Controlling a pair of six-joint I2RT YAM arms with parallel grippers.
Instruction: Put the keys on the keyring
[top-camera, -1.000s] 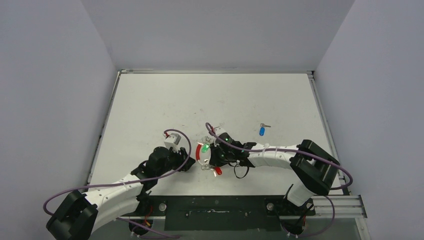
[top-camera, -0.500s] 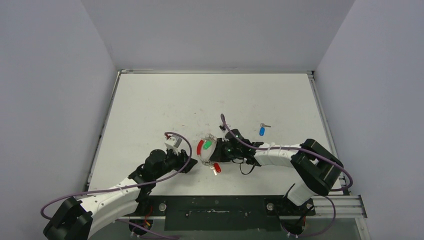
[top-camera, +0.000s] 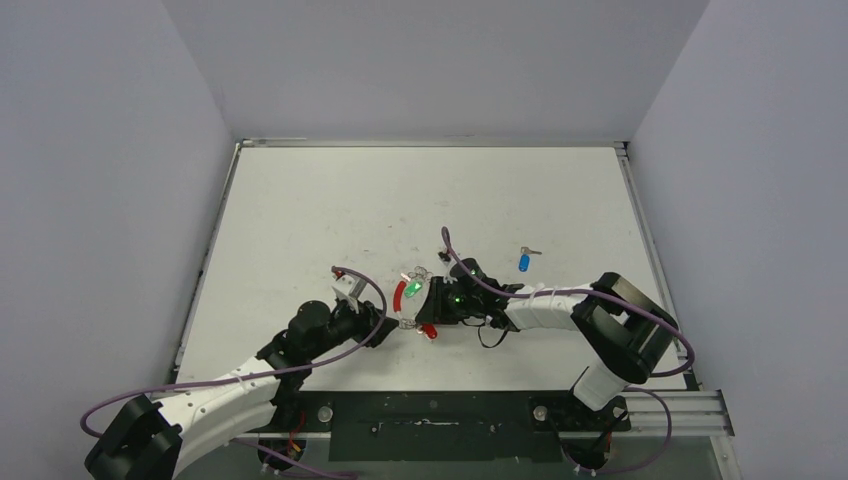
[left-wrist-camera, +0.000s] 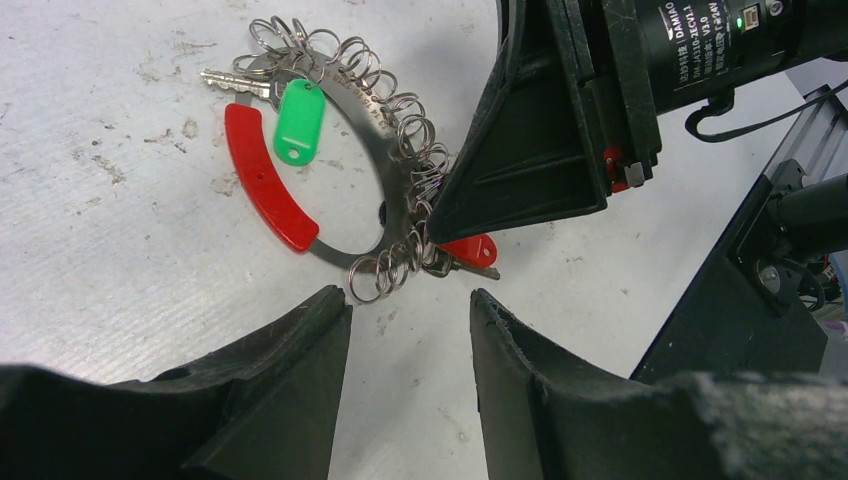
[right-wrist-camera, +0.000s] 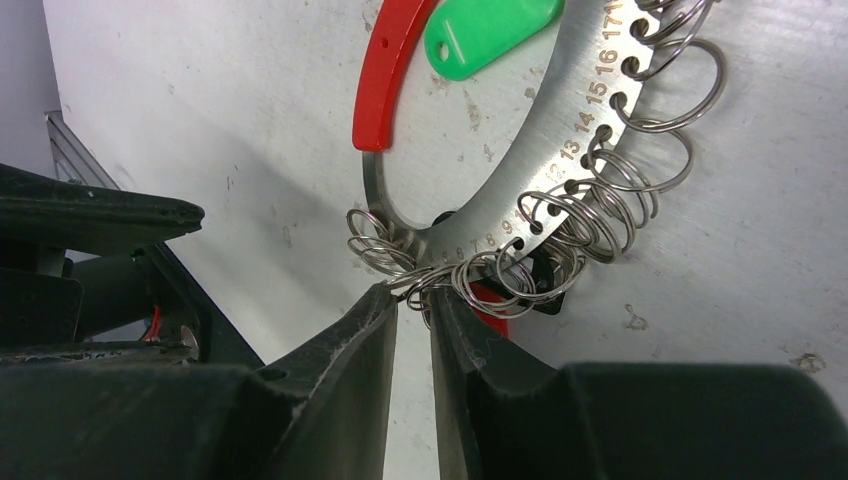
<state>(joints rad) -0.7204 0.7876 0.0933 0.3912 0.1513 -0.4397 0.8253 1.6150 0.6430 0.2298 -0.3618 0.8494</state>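
The keyring (top-camera: 408, 300) lay flat on the table (top-camera: 350, 200) between the two grippers: a flat silvery band with numbered holes, a red curved section (left-wrist-camera: 265, 180) and many small wire rings threaded along it.

The green-headed key (left-wrist-camera: 297, 122) lay at the keyring's far end, its head just inside the loop beside the red section and its blade among the small rings there. Whether it was actually threaded on could not be told. The blue-headed key (top-camera: 524, 262) lay alone on the table, well apart from the keyring, to its right. A red-headed key (left-wrist-camera: 468, 250) sat at the keyring's near edge, partly under the small rings.

The left gripper (left-wrist-camera: 410, 300) stood just short of the keyring's near edge with its jaws spread and nothing between them. The right gripper (right-wrist-camera: 412, 292) came at the keyring from the opposite side, with its jaws parted only a sliver. Its tips were right at a cluster of small rings on the near edge, but whether they touched the wire was unclear.
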